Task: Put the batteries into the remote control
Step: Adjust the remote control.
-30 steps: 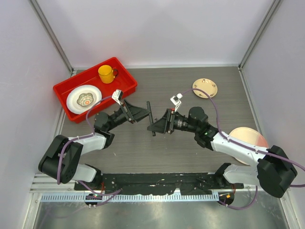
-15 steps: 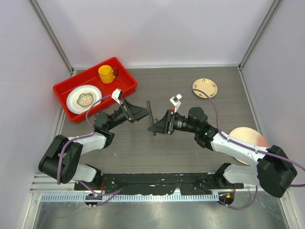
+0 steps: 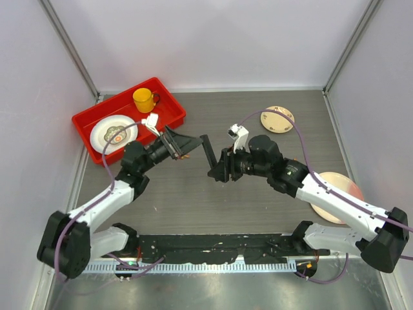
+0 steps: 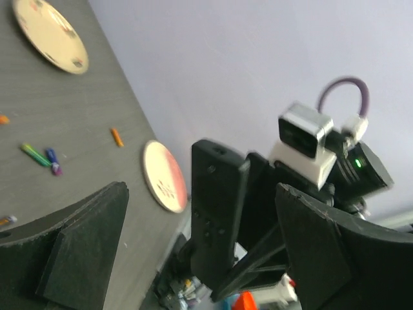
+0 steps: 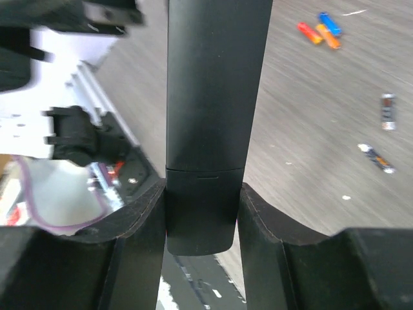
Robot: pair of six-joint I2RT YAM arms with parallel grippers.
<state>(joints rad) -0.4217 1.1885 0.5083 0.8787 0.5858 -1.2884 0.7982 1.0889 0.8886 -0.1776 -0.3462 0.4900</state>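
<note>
The remote control (image 3: 209,151) is a slim black bar held up off the table, roughly level between the two arms. My right gripper (image 5: 202,200) is shut on its near end; in the right wrist view the remote control (image 5: 216,90) fills the gap between both pads. My left gripper (image 4: 201,194) is open, and the remote control (image 4: 216,206) is between its spread fingers (image 4: 77,255) without touching them. In the top view the left gripper (image 3: 188,147) sits just left of the remote and the right gripper (image 3: 217,170) below it. Several batteries (image 5: 319,29) lie loose on the table; batteries (image 4: 40,155) also show in the left wrist view.
A red tray (image 3: 169,106) at the back left holds a yellow mug (image 3: 144,99) and a white plate (image 3: 113,134). A small cream plate (image 3: 277,119) lies at the back right. A pink-rimmed plate (image 3: 335,187) lies partly under the right arm.
My left gripper has let go of the remote and opened wide, drawing back a little to the left. The right gripper still holds the remote, now tilted.
</note>
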